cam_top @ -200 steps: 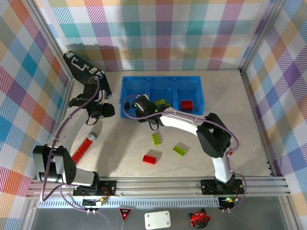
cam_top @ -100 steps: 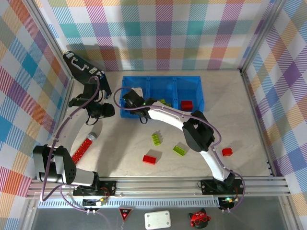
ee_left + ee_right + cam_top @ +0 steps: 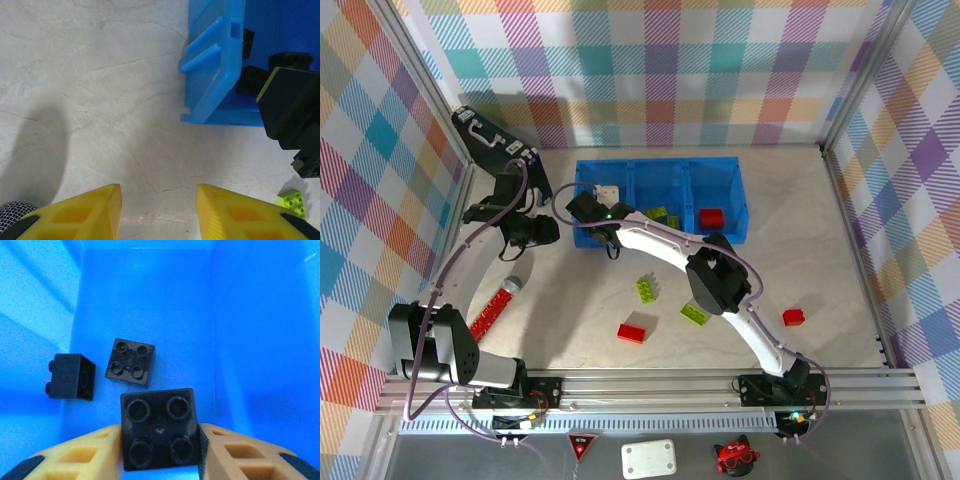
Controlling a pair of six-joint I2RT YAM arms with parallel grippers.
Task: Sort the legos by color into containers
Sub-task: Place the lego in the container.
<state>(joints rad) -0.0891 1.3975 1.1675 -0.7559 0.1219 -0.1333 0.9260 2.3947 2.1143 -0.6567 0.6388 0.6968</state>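
Your right arm has swung further left since a second ago, and the right gripper [image 3: 160,447] is now over the left compartment of the blue bin [image 3: 660,162]. The move also uncovered a red brick [image 3: 793,317] near the right edge of the worktop [image 3: 570,300].

The yellow fingers [image 3: 80,457] of this gripper are pinching a black brick [image 3: 159,432], studs up, above the floor of the compartment. Two other black bricks [image 3: 130,361] lie there, apart from each other. The middle compartment holds green bricks [image 3: 658,214] and the right one a second red brick [image 3: 710,217].

You see the bin near the far edge, about the middle. On the bare worktop nearer to you lie two loose green bricks [image 3: 646,289] and a third red brick [image 3: 632,332].

The left gripper [image 3: 159,212] hangs just beside the left end of the bin, partly open with nothing between its fingers.

The worktop is pale, with fine veins like marble. Walls [image 3: 670,70] of coloured check cloth close it on three sides, with metal posts [image 3: 865,75] at the far corners.
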